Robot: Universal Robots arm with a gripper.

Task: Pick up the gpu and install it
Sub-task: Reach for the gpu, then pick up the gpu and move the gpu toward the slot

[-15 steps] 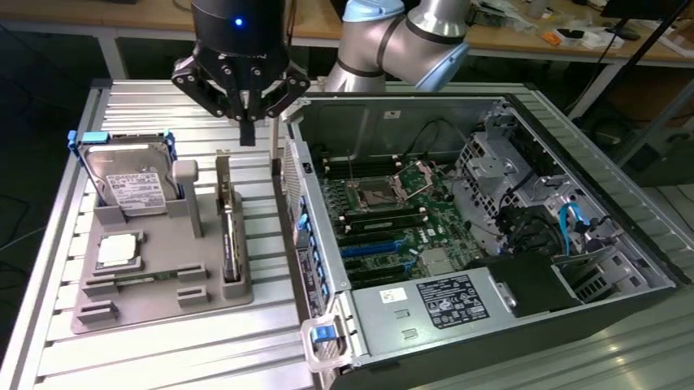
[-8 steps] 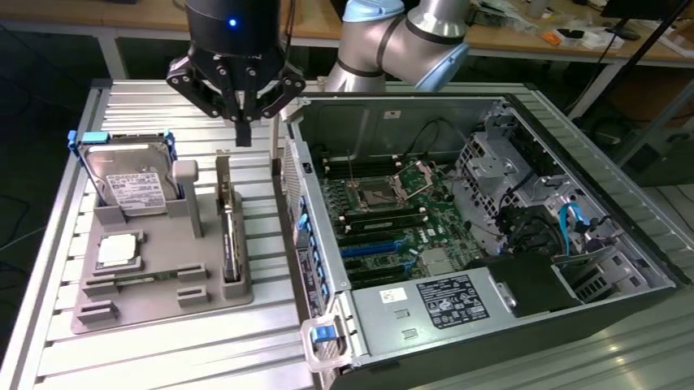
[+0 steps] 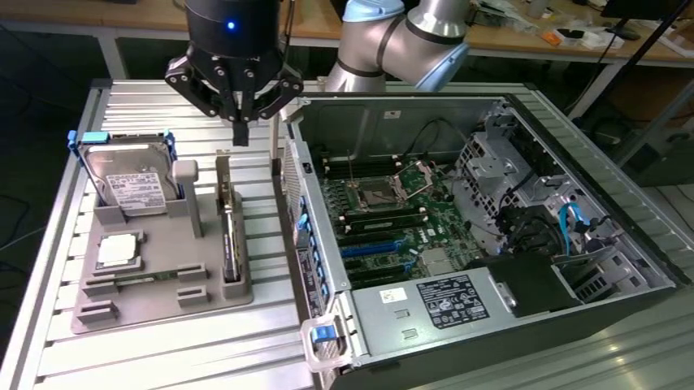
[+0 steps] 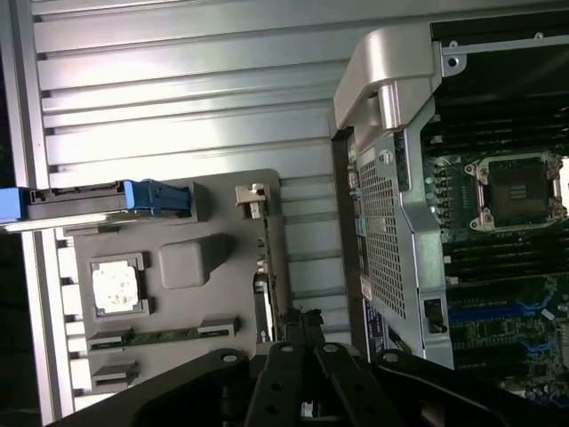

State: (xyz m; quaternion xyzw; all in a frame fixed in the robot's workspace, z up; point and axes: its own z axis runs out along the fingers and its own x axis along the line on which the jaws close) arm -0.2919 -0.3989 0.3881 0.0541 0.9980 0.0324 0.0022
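At the left edge of the slatted table point(image 3: 162, 357) sits a grey holder point(image 3: 162, 313) with a square CPU chip point(image 3: 117, 250) lying flat in it. The gpu point(image 3: 230, 236) stands on its long edge in the holder's slot, on the side facing the open computer case point(image 3: 564, 325). Behind the chip, a hard drive point(image 3: 132, 187) stands upright. The gripper point(image 3: 240, 136) hangs just above the gpu's far end, its jaws pressed together and holding nothing.

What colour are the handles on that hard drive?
The handles are blue; exterior view shows them best.
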